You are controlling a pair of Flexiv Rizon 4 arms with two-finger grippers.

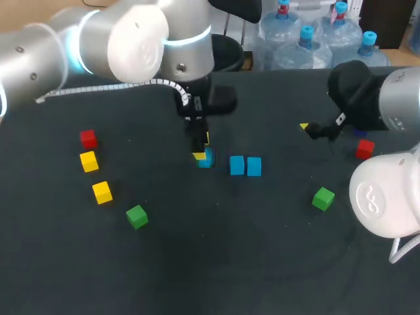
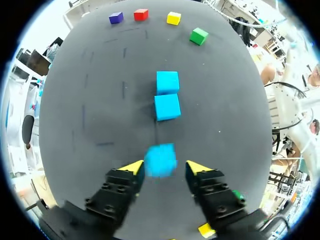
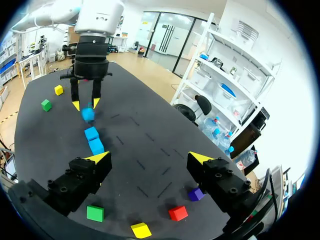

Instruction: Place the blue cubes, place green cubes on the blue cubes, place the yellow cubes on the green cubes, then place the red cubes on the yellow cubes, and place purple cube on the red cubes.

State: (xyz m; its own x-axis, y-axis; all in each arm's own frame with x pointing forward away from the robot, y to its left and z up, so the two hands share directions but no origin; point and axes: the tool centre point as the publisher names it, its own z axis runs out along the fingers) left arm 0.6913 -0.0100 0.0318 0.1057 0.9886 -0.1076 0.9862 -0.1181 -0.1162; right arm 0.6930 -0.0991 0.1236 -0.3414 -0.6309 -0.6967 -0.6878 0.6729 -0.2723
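Two blue cubes (image 2: 167, 81) (image 2: 167, 106) lie side by side mid-table. A third blue cube (image 2: 160, 160) shows blurred between the fingers of my left gripper (image 2: 165, 167). That gripper is open, with a gap between the cube and one finger. In the head view this cube (image 1: 206, 158) is just left of the pair (image 1: 237, 165). My right gripper (image 3: 150, 158) stands wide open with nothing between its fingers, at the table's right. Near it lie a green cube (image 3: 95, 213), a yellow cube (image 3: 141, 230), a red cube (image 3: 178, 213) and a purple cube (image 3: 195, 194).
At the table's left lie a red cube (image 1: 88, 138), two yellow cubes (image 1: 88, 161) (image 1: 102, 191) and a green cube (image 1: 136, 216). Another green cube (image 1: 323, 198) and a red cube (image 1: 365, 149) lie at the right.
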